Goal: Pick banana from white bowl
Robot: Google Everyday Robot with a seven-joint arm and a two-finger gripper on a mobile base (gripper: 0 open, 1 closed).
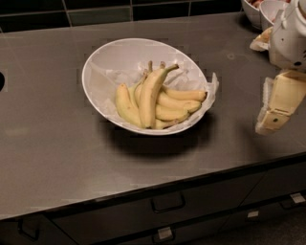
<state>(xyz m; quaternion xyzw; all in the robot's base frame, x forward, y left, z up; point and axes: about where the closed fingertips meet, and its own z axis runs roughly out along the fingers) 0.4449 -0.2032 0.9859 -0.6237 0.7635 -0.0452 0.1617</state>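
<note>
- At the right edge of the scene, my gripper (270,118) hangs over the dark counter (57,143), pointing down and a little to the left, with its cream tip well above the counter top.
- It is open.
- It is well apart from the white bowl (86,79), with a stretch of counter between them.
- My white arm (289,40) rises behind the gripper toward the far right corner.
- The white bowl sits near the middle of the counter, wide and glossy, lined with crumpled white paper (193,76) that pokes over the rim on the right side.
- The banana (150,95) lies in this bowl on top of the pile, the longest and thickest one, pale yellow and gently curved.
- It runs from the near side of the bowl toward the far side, and its thin greenish-brown stem bends to the right above the others.
- Several shorter bananas (184,94) lie with it: one touches its left side, and the others fan out to the right beneath it.
- Two of their stems stick up just left of the long banana's stem.
- In the far right corner, partly hidden by my arm, stand small bowls (258,12); I cannot make out what is in them.
- Dark tiles (95,12) line the wall along the far edge of the counter.
- Below the near edge are dark drawers (205,196), one with a handle (167,203) almost under the bowl.
</note>
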